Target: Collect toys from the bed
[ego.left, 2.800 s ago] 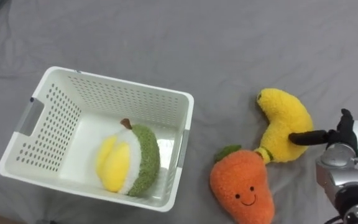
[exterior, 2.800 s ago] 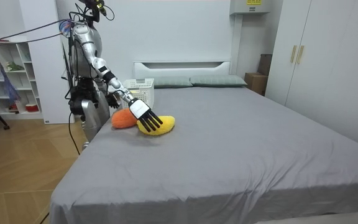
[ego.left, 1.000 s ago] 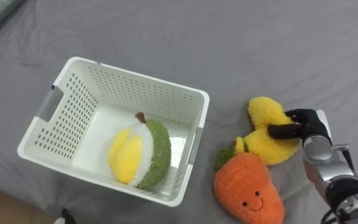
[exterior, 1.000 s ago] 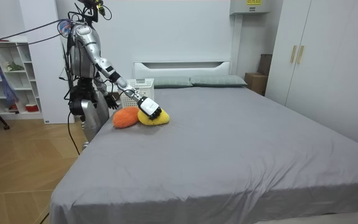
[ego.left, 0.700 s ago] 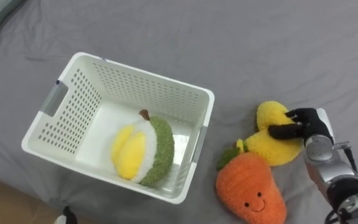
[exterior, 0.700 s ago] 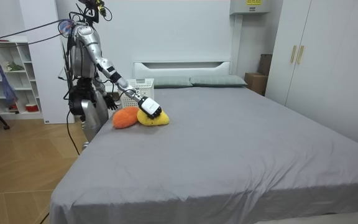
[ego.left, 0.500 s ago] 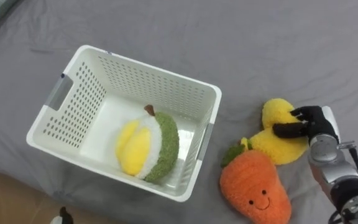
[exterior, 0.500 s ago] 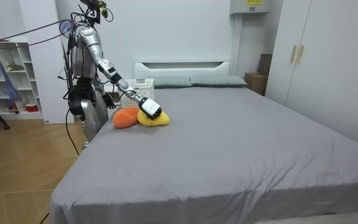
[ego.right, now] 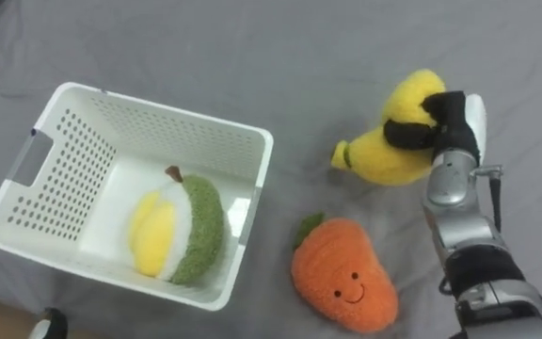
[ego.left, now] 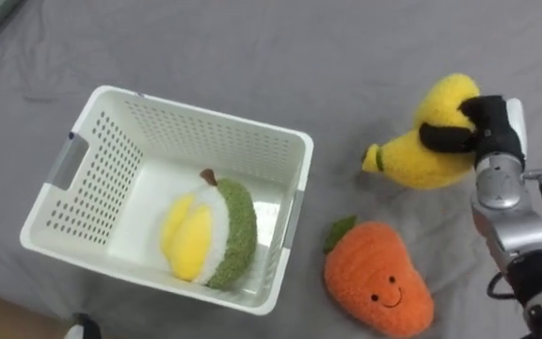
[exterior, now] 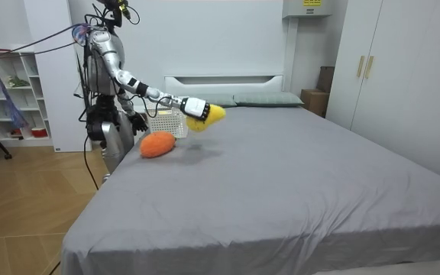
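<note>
A yellow plush banana (ego.left: 431, 137) (ego.right: 398, 141) (exterior: 208, 115) hangs in the air above the grey bed, and my right hand (ego.left: 483, 122) (ego.right: 445, 121) (exterior: 192, 106) is shut on it with fingers curled round its middle. An orange plush mango (ego.left: 379, 278) (ego.right: 342, 273) (exterior: 157, 144) with a smiling face lies on the bed sheet below it. To the left stands a white perforated basket (ego.left: 92, 174) (ego.right: 50, 155) (exterior: 167, 122) holding a green, white and yellow plush fruit (ego.left: 210, 231) (ego.right: 177, 231). My left hand (exterior: 137, 121) hangs by my side in the room view.
The grey bed (exterior: 281, 183) spreads wide to the room view's right, with pillows (exterior: 266, 98) at the headboard. I stand at the bed's corner near white shelves (exterior: 14, 92). A wardrobe (exterior: 403, 69) lines the right-hand wall.
My right hand closed round the banana and lifted it off the sheet, up and away from the mango. The mango and basket stayed put; the head camera shifted slightly.
</note>
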Controlling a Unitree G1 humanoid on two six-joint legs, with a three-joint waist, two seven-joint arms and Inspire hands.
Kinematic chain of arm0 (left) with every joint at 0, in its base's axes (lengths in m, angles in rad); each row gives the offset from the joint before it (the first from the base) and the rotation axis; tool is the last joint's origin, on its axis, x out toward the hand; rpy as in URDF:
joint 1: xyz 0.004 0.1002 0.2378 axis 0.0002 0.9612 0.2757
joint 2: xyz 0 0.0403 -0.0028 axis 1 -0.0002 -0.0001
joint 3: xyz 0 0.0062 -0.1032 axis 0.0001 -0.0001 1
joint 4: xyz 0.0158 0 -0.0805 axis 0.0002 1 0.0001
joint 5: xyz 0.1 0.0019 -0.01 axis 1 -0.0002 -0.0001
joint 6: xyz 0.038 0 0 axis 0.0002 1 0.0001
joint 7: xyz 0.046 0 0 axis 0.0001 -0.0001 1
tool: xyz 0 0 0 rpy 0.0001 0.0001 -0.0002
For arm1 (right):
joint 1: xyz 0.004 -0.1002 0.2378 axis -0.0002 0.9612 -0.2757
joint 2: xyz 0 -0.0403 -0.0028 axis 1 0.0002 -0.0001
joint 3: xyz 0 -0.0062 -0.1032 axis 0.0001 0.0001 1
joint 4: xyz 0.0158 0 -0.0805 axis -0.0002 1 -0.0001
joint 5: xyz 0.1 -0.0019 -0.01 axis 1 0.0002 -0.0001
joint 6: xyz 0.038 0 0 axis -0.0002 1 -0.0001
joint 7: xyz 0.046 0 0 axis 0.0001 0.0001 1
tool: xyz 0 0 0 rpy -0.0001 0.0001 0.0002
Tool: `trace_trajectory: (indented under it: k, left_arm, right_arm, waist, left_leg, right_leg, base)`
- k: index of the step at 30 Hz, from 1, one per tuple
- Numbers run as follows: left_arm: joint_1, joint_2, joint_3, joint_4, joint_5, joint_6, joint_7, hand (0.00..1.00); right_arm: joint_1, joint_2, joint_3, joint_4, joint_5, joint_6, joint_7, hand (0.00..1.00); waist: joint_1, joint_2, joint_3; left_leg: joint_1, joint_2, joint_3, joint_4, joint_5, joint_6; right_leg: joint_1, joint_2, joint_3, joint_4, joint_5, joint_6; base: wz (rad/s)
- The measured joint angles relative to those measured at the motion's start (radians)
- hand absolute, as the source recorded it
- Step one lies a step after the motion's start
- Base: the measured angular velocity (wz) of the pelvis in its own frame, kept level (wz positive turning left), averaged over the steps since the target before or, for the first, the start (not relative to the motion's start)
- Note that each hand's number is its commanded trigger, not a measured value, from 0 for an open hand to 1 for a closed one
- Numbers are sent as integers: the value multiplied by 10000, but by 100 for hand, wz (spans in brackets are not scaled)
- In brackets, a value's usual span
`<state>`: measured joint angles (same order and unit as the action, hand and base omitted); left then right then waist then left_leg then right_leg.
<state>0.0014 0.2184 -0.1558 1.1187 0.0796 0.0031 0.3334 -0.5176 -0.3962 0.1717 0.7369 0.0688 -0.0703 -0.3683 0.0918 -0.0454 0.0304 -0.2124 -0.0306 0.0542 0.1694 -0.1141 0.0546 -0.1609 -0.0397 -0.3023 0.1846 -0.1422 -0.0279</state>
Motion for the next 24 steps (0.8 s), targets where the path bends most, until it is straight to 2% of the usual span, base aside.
trace_trajectory:
  k: [2,5,11,14,17,19,24]
  left_arm:
    - [183,2,169,-12,11,25,-2,0]
    - [363,-42,394,-12,11,40,17,0]
    - [718,-45,457,-348,24,39,47,0]
    - [910,-108,599,-417,457,142,29,0]
    - [934,-116,880,-415,905,200,-133,0]
    - [932,-139,1053,-463,938,202,-172,0]
    - [1030,-186,1080,-688,1321,306,-186,0]
  right_arm:
    - [544,6,-33,-1466,-83,52,-183,100]
    - [1190,22,-35,-2996,-145,82,-124,100]
    - [2146,67,-34,-4865,-412,273,206,100]
    - [2267,70,-35,-5372,-523,474,510,100]
    - [2334,80,-35,-6067,-701,489,816,100]
    - [2420,78,-35,-6633,-734,490,1084,100]
    - [2492,102,38,-7977,-753,646,1775,100]
  waist:
    - [-108,-138,-93]
    - [-97,-279,-176]
    - [-2,-307,-231]
    - [10,-205,-314]
    - [18,-116,-333]
    - [6,-115,-335]
    - [2,-143,-351]
  left_leg:
    - [398,0,-37,-42,-1,-1]
    - [885,-16,5,-99,-9,-1]
    - [1568,-36,39,-142,-48,21]
    - [1754,4,214,-59,-49,21]
    - [1914,10,243,-74,-47,21]
    - [1928,11,245,-74,-44,17]
    - [1942,2,251,-175,-42,18]
  right_leg:
    - [400,5,-20,-36,-2,3]
    - [937,7,0,-177,-2,4]
    - [1603,-4,142,-182,-93,132]
    - [1717,2,259,-157,-109,109]
    - [1815,25,356,-154,-94,84]
    - [1805,66,511,-152,-96,80]
    - [1811,70,526,-122,-81,65]
  base:
    - [6]
    - [1]
    - [-1]
    - [-14]
    - [-7]
    - [-5]
    - [-1]
